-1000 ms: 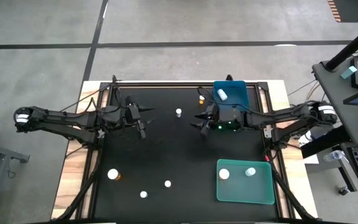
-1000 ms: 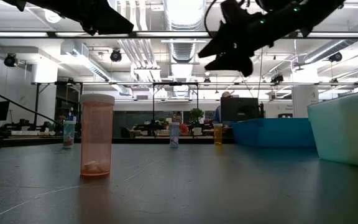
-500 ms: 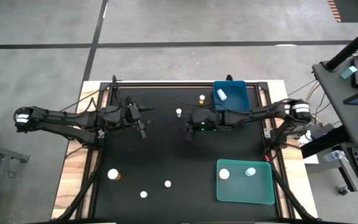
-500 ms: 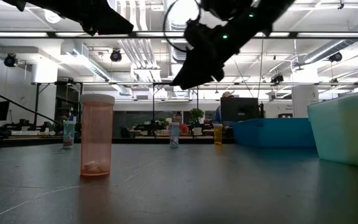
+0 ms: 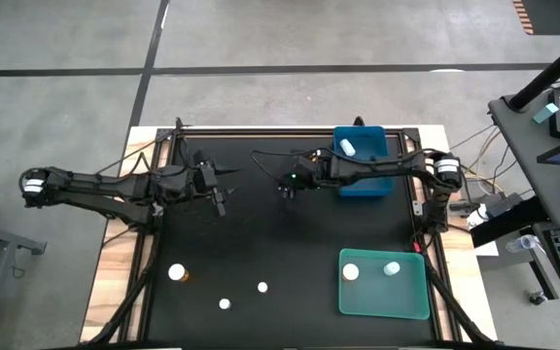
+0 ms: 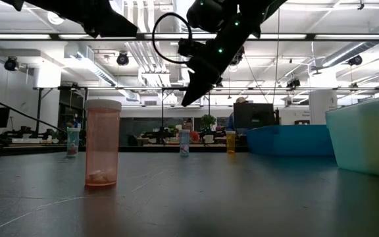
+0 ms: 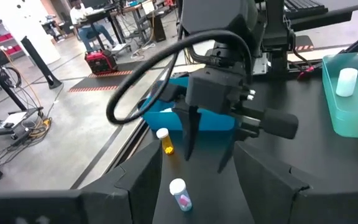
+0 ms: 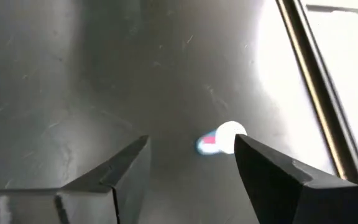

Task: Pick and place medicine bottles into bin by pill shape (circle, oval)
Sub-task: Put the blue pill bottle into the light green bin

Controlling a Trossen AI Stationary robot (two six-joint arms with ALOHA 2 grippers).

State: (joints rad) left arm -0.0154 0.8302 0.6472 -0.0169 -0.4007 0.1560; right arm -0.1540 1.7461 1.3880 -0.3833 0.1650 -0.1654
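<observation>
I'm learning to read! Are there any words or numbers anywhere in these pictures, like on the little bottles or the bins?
No words or numbers can be read anywhere.
Clear bottle with pink and blue contents or label, under the open right gripper: too blurred to tell any print.
Amber bottle: no print visible.
Blue bin and teal bin: plain, no writing.

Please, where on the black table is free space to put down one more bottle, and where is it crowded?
Free: the middle of the black table, between the right hand, the green bin and the three bottles near the front edge. Crowded: the far edge, where the blue bin, a clear bottle and an amber bottle stand.
</observation>
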